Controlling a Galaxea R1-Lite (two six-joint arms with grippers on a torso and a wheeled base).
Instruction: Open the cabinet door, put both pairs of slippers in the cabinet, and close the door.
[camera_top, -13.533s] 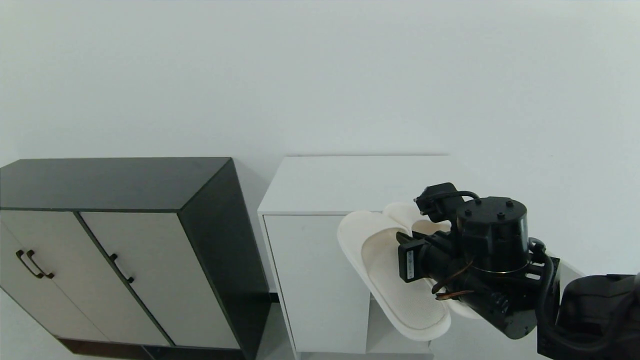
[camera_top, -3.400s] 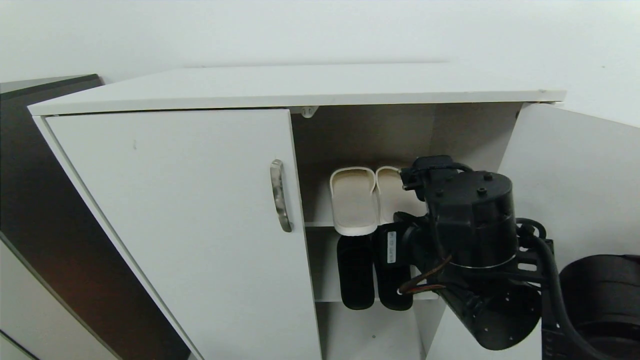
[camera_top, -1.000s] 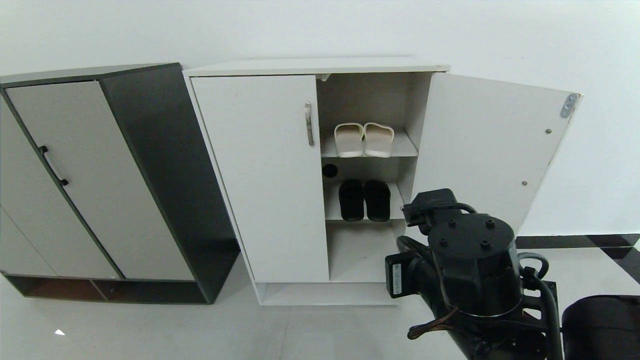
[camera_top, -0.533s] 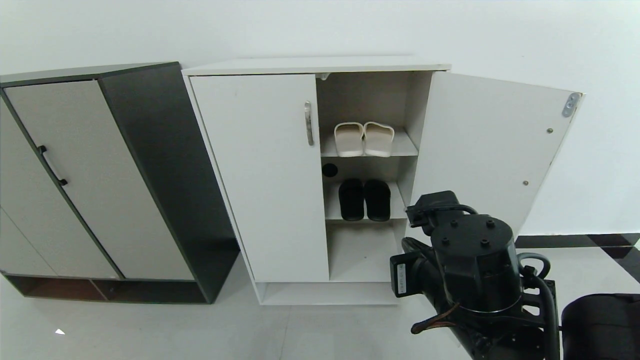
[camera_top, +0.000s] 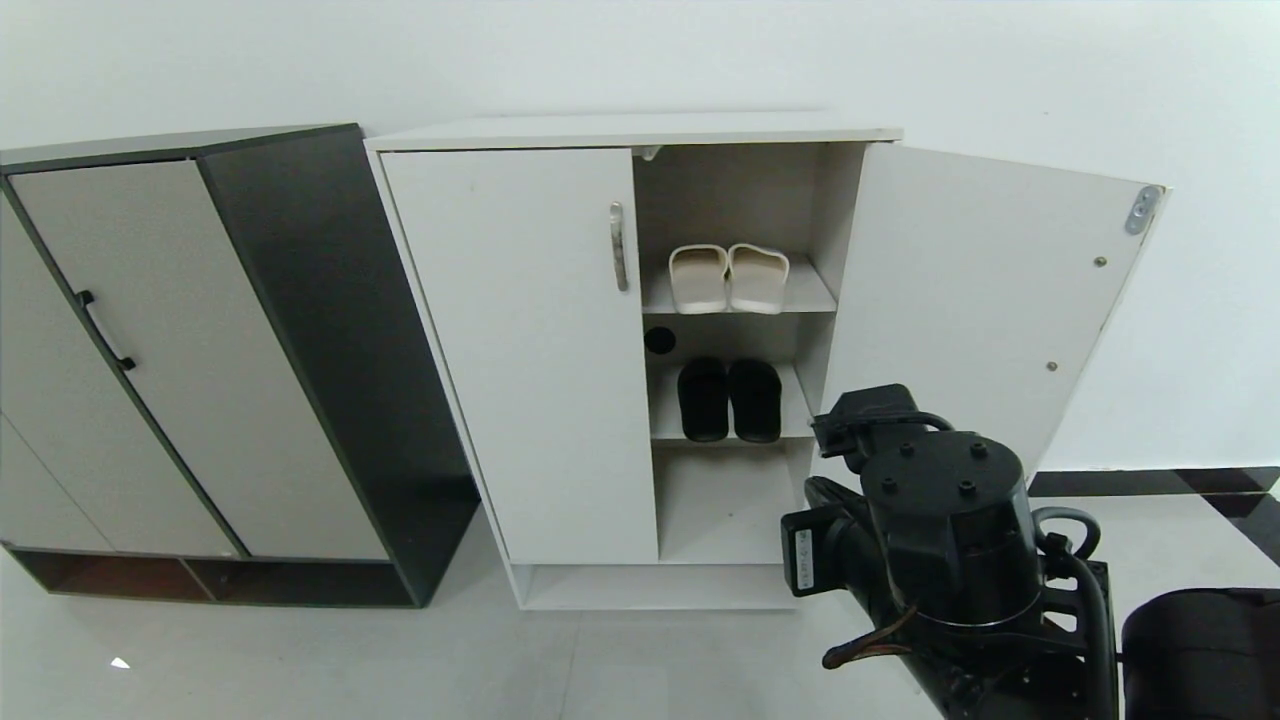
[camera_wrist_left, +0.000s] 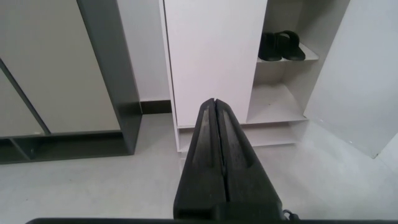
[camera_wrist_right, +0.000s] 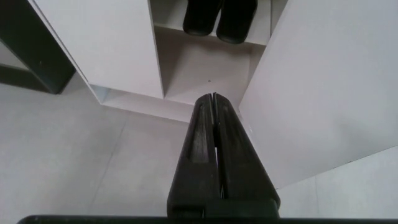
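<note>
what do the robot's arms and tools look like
The left tool and right tool are matte black, each two long flat fingers tapering to rounded tips. The right arm is black with a round bolted housing, a white label and brown cable.

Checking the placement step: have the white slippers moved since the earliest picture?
Yes. Then held in front of the cabinet, the white slippers now rest on its upper shelf.

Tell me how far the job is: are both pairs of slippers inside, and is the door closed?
Done: the door is open, the white slippers lie on the upper shelf and the black slippers on the shelf below. In hand: nothing; the left gripper and right gripper are shut and empty, in front of the cabinet. Left: closing the door.
</note>
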